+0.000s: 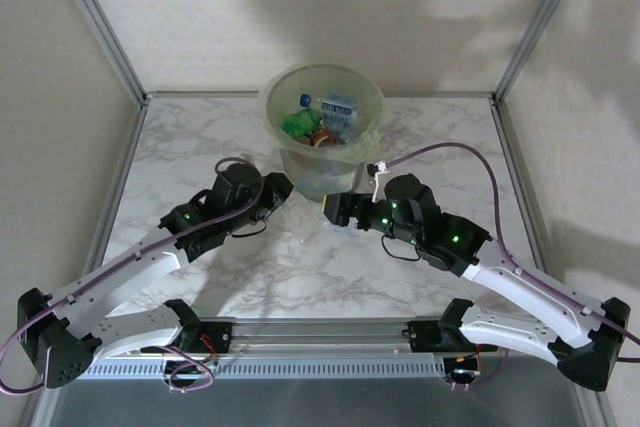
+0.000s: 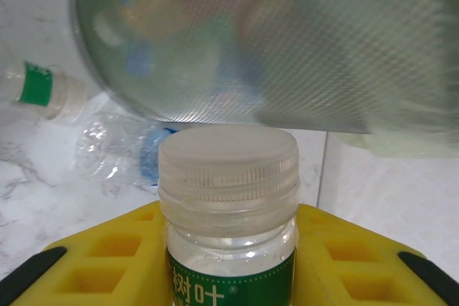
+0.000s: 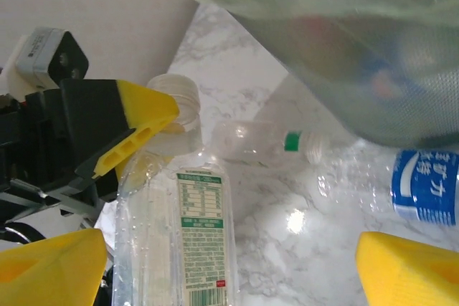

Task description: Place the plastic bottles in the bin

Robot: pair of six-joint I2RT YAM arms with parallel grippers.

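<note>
bin (image 1: 310, 172): contents blurred through its wall. left gripper (image 1: 275, 190) just in front of bin, clamped on green-label bottle (image 2: 228, 198), base cut off. right gripper (image 3: 229, 270) also before bin, fingers spread, empty. At bin's foot: blue-label bottle (image 3: 423, 184) cropped, green-ring bottle (image 3: 265, 141).

This is a robotics lab test cell. The left gripper (image 1: 275, 191) and right gripper (image 1: 337, 209) sit inside a booth of plain beige panels (image 1: 330, 7), framed by bare aluminium posts (image 1: 100, 22) that rise beyond the grippers and out to either side. Beneath both grippers lies a marble-patterned table top (image 1: 200, 147). Behind them, at the near edge, a slotted aluminium rail (image 1: 320, 332) carries the arm bases (image 1: 190, 325), and purple cables (image 1: 470, 152) loop loose back from the wrists.
</note>
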